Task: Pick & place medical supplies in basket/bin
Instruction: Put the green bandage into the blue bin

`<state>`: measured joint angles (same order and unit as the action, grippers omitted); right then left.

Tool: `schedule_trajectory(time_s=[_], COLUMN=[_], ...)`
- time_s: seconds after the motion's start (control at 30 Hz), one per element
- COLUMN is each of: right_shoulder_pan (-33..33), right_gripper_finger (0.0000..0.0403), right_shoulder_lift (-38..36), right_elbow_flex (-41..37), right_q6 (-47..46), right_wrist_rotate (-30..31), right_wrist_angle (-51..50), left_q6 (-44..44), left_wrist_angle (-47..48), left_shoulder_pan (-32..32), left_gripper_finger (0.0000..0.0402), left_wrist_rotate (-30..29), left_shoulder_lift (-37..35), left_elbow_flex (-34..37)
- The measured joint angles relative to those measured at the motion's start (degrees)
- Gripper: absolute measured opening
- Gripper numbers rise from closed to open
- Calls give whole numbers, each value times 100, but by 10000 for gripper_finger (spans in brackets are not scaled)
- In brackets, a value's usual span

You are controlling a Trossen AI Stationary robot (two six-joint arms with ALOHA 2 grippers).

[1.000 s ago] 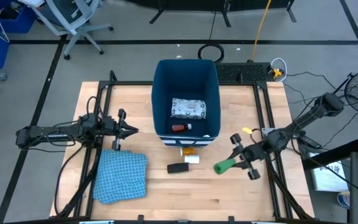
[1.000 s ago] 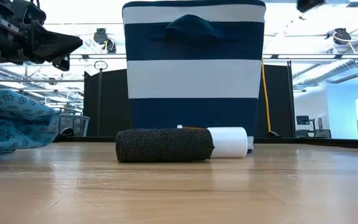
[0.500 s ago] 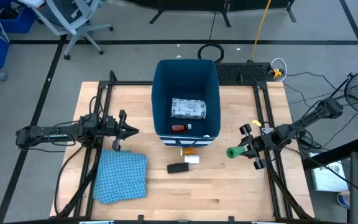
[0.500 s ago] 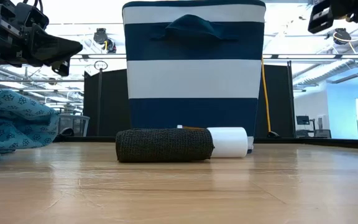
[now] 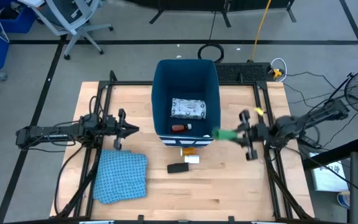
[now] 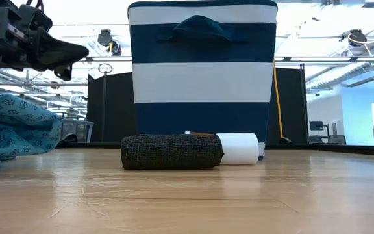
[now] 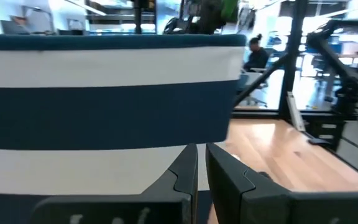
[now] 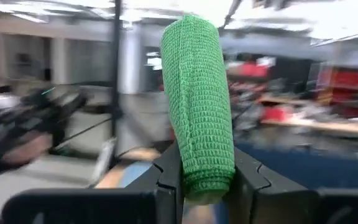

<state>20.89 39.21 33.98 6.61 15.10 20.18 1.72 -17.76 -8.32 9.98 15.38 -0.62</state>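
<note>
I am pinching the green block (image 5: 224, 134) between the jaws of my right gripper (image 5: 234, 134), right of centre in the high view, the block sticking out from them toward the right rim of the dark-blue bin (image 5: 156, 93) and nearly reaching it. Inside the bin are lying the white packet (image 5: 188, 108) and the red tube (image 5: 180, 127), while the black block (image 5: 177, 168) and a white piece (image 5: 193, 159) are resting on the desk (image 5: 241, 186) just below it. My left gripper (image 5: 133, 130) is hanging at centre-left above the blue cloth (image 5: 120, 175), its jaws pressed nearly together.
</note>
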Motion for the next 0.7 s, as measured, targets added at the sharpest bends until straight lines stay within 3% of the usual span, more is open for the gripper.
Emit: schedule_trajectory(time_s=[0.17, 0.4, 0.53, 0.7], right_shoulder_pan=[-1048, -2855, -3443, -3664], right_gripper_finger=[65, 64, 64, 64], right_shoulder_lift=[1219, 3349, 4415, 5401], right_elbow_flex=[2581, 5406, 6316, 6460], right_q6=[270, 319, 750, 1377], right_wrist_rotate=[82, -1215, -1232, -1161], right_wrist_angle=[-2176, -4746, -5565, -5706], left_q6=[-7, -157, -155, -194], left_wrist_angle=[-7, 7, 256, 628], left_shoulder_pan=[0, -2, -2, 0], left_gripper_finger=[37, 37, 37, 37], left_wrist_rotate=[-264, -563, -555, -557], left_shoulder_lift=[0, 0, 0, 0], left_elbow_flex=[0, 0, 0, 0])
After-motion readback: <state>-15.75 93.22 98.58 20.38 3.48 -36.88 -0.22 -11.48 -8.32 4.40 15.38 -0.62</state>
